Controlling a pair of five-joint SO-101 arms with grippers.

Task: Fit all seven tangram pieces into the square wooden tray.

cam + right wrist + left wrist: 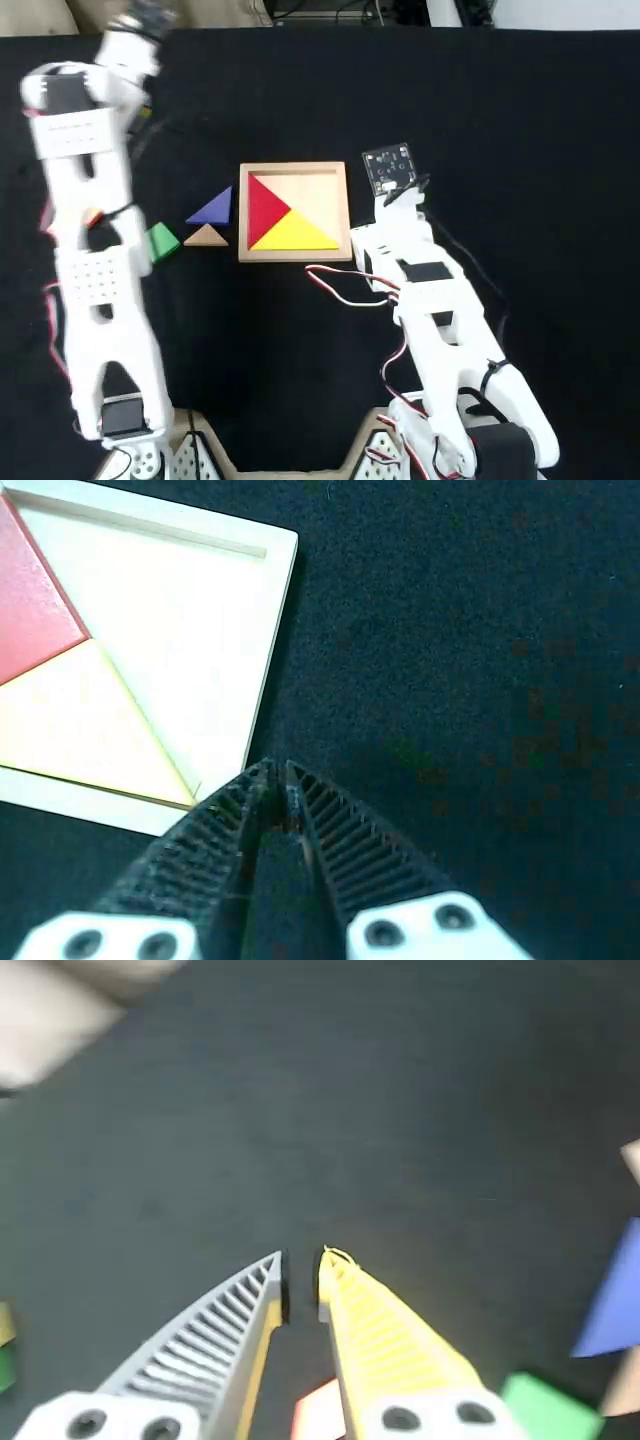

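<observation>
High view: the square wooden tray [295,167] is seen mid-table, with the red triangle [264,207] and yellow triangle [293,235] seated inside. The left gripper [301,1270] is slightly open and the right gripper [277,780] is clenched, both empty.

Legible text, numbers, signs: none. White label [70,128] on the upper segment of the left arm [95,275]: faint print, too small to read. Dark circuit board [389,168] on the right arm [440,310] wrist: pale markings, unreadable.

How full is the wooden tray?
Partly full. The red triangle and yellow triangle lie in the tray; its other half is bare wood.
</observation>
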